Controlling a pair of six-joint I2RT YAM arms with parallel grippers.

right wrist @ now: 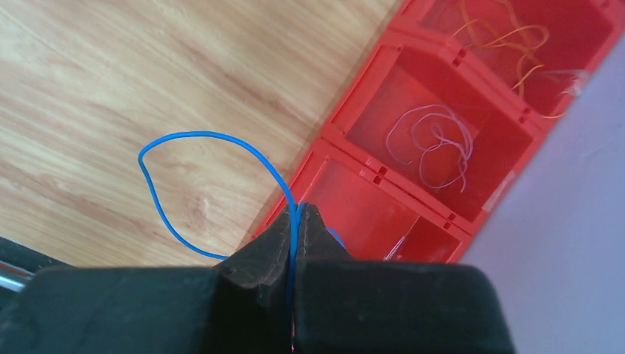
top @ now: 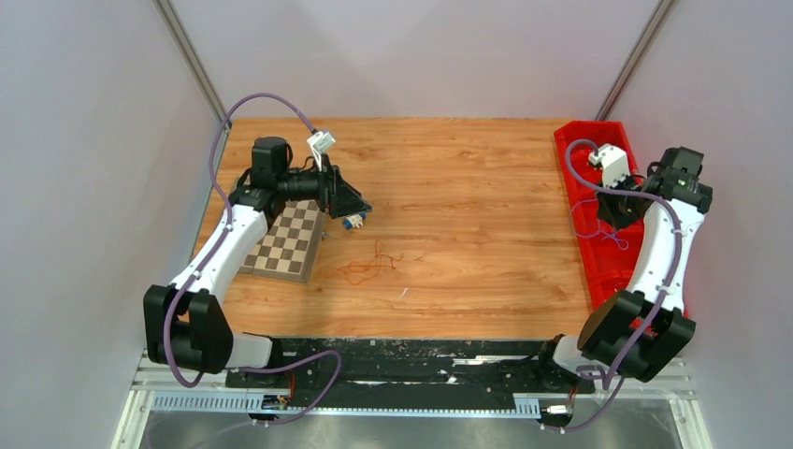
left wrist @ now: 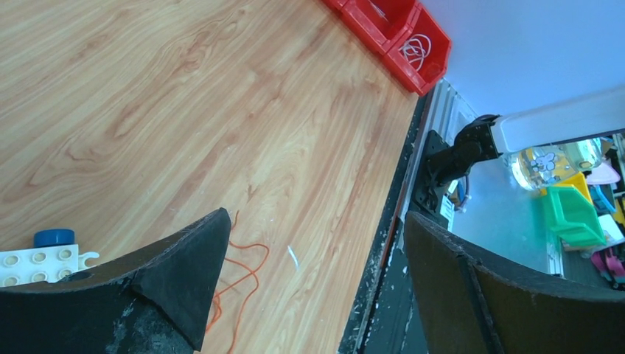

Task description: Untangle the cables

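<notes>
A loose tangle of orange-red cables (top: 369,265) lies on the wooden table near its middle. Its orange strands (left wrist: 247,269) show in the left wrist view beside the left finger. My left gripper (top: 351,208) (left wrist: 317,217) is open and empty, above and to the left of the tangle. My right gripper (top: 612,210) (right wrist: 298,210) is shut on a thin blue cable (right wrist: 191,134), which loops out over the table edge of the red bin (top: 584,140). White-purple strands (right wrist: 435,144) lie in the bin's middle compartment and orange strands (right wrist: 508,37) in the one beyond it.
A checkerboard (top: 290,241) lies under the left arm. A white studded block with a blue cap (top: 353,222) (left wrist: 37,262) sits beside it. A small white scrap (top: 404,293) (left wrist: 292,256) lies near the table's front edge. The red bin (right wrist: 354,96) runs along the right edge.
</notes>
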